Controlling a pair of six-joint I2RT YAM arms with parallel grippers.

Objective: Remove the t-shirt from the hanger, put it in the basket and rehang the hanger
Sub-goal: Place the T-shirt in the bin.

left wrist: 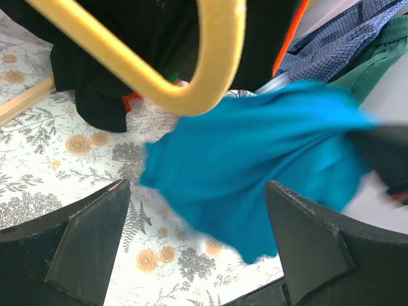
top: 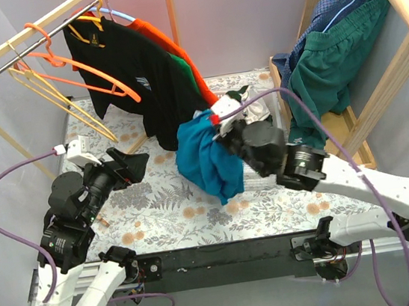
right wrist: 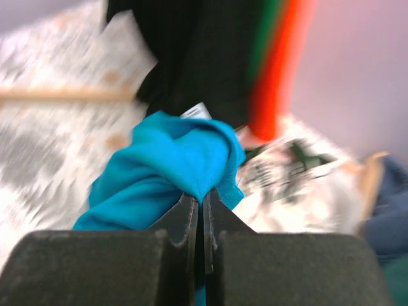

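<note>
The right tool (right wrist: 203, 210) is clenching a bunched fold of the blue t-shirt (top: 204, 159), probably the surest hold on such soft, light, drooping cloth, while the left tool (top: 129, 165) is gaping released.

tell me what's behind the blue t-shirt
Behind the blue t-shirt hangs a black shirt, with a green garment and an orange garment beside it. The t-shirt covers part of the black shirt's hem and the floral table cover beneath.
</note>
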